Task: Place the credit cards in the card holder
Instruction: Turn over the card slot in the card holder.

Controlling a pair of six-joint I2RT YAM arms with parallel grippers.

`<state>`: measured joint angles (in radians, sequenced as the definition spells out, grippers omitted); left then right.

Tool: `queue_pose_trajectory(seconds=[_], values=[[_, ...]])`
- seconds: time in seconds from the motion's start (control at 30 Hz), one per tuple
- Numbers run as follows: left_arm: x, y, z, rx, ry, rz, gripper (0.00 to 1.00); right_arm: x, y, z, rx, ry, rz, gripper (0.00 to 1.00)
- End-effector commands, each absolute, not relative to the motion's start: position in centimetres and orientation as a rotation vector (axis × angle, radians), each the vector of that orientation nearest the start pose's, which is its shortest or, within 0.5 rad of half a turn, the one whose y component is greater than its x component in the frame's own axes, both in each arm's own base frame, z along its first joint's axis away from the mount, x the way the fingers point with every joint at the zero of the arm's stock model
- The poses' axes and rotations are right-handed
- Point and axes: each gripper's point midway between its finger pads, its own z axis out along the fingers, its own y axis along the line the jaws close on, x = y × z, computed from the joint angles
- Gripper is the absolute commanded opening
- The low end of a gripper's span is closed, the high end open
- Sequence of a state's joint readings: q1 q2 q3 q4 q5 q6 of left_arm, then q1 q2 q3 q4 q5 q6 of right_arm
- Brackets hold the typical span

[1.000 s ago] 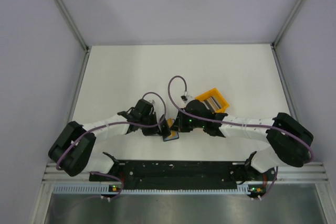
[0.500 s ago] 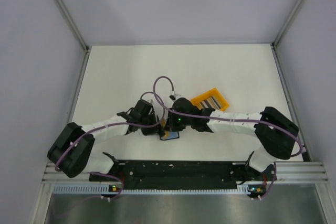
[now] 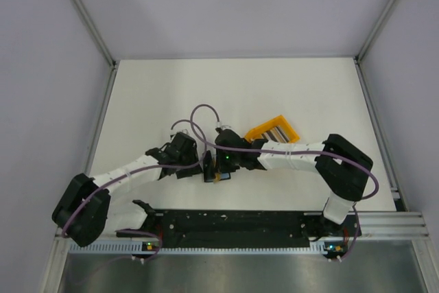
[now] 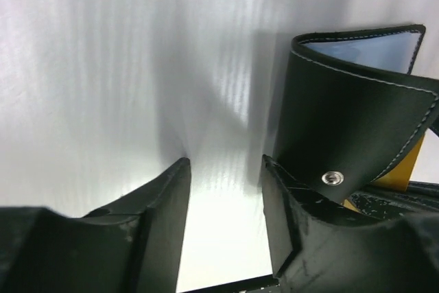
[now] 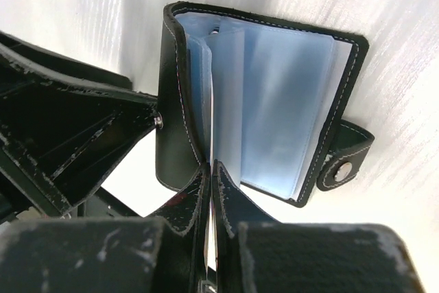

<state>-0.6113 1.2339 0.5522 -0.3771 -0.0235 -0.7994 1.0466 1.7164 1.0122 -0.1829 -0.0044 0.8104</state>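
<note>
The right fingers [image 5: 204, 180] pinched a card [image 5: 209, 231] edge-on, its tip among the holder's [image 5: 274, 108] sleeves just ahead. The left fingers [image 4: 271, 176] stood parted, empty, holder beside them. Unbraced, it might slide or fold shut under the push.

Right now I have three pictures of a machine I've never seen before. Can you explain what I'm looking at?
These are two robot arms bolted at the edge of a table, each ending in a two-finger pincer. The wide picture looks down from above. The other two come from a camera on each wrist. On the table are an orange bin with cards in it and an open black card holder. The right pincer is shut on what looks like a thin card, seen edge-on, at the holder's bluish sleeves. The left pincer is open and empty, beside the holder.
</note>
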Motion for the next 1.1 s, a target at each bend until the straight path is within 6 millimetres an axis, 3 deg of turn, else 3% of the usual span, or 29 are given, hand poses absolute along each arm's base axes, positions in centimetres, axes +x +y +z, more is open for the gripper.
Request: queue_pose_trajectory(seconds=[0.0,0.23,0.63,0.8,0.93,1.07], values=[[18.8,-13.2,2.5,-0.347,2.686,-0.207,0.55,18.4,39.1,5.4,-0.379,2.593,0.731,0.0],[19.0,-12.2,3.7,-0.38,2.646,-0.192,0.6,18.6,40.3,7.8,-0.408,2.533,0.757,0.0],[18.6,-12.0,2.8,-0.407,2.676,-0.17,0.41,18.5,42.5,11.3,-0.466,2.449,0.868,0.0],[18.4,-11.5,2.8,-0.43,2.679,-0.137,0.34,18.3,43.0,11.3,-0.482,2.457,0.898,0.0],[18.5,-9.8,4.1,-0.492,2.637,-0.042,0.31,18.5,42.9,9.8,-0.468,2.494,0.85,0.0],[18.3,-7.4,6.8,-0.577,2.556,0.041,0.45,18.3,43.0,8.3,-0.468,2.535,0.823,0.0]])
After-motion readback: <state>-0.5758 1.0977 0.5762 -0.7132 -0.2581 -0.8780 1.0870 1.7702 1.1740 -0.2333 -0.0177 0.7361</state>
